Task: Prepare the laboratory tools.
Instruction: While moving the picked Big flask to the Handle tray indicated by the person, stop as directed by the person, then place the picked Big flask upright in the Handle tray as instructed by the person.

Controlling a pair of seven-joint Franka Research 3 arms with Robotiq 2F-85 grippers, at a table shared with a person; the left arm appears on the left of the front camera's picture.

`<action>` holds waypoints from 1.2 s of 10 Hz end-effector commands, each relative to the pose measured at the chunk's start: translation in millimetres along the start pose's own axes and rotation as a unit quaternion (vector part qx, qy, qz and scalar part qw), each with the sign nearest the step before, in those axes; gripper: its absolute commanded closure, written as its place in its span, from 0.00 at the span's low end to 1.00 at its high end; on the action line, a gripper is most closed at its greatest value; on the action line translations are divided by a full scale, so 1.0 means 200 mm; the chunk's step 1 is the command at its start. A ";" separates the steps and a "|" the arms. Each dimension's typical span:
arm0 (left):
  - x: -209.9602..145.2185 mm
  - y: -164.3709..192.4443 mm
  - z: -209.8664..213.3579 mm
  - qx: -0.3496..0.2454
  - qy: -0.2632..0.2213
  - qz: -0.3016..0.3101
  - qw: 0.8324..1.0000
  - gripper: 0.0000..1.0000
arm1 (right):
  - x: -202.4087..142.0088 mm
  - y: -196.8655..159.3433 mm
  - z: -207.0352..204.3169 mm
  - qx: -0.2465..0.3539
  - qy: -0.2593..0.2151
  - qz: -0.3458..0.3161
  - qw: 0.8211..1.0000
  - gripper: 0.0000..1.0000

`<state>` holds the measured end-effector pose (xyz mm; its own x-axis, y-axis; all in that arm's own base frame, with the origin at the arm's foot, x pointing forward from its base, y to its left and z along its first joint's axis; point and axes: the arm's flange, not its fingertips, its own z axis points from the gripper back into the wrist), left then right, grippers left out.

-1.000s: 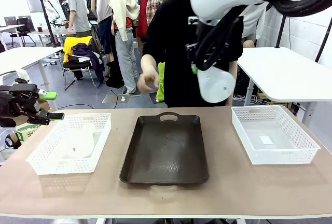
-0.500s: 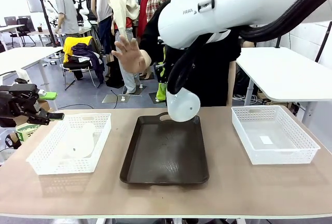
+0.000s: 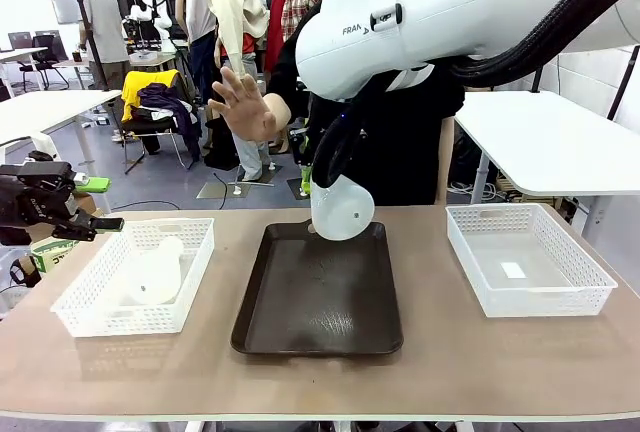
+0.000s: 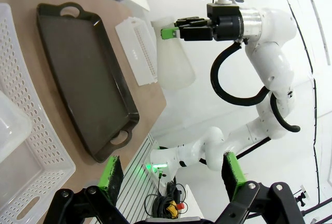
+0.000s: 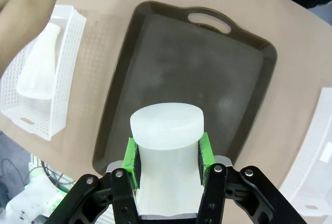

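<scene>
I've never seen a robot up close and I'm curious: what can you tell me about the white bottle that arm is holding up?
It is a cone-shaped flask of frosted, translucent white material, seemingly plastic: a wide flat base narrowing to a short round neck. The right arm's green-padded fingers clamp the neck. It hangs tilted in the air above the far end of the dark tray, touching nothing else.
</scene>
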<state>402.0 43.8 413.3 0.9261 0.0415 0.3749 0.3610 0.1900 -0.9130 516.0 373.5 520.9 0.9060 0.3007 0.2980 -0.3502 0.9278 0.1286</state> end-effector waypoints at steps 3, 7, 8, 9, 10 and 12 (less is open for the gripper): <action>0.00 -0.01 0.01 -0.003 0.002 -0.004 1.000 0.00 | 0.00 0.00 0.00 -0.001 0.000 0.003 1.000 1.00; 0.00 -0.01 0.01 -0.003 0.002 -0.004 1.000 0.00 | 0.00 0.00 0.00 -0.001 0.000 0.003 1.000 1.00; 0.00 -0.01 0.01 -0.003 0.002 -0.004 1.000 0.00 | 0.00 0.00 0.00 -0.001 0.000 0.003 1.000 1.00; 0.00 -0.01 0.01 -0.003 0.002 -0.004 1.000 0.00 | 0.00 0.00 0.00 -0.001 0.000 0.003 1.000 1.00; 0.00 -0.01 0.01 -0.003 0.002 -0.004 1.000 0.00 | 0.00 0.00 0.00 -0.001 0.000 0.003 1.000 1.00; 0.00 -0.01 0.01 -0.003 0.002 -0.004 1.000 0.00 | 0.00 0.00 0.00 -0.001 0.000 0.003 1.000 1.00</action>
<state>402.0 43.8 413.2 0.9261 0.0415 0.3749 0.3610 0.1900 -0.9130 516.0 373.4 520.8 0.9060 0.3010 0.2977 -0.3504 0.9278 0.1282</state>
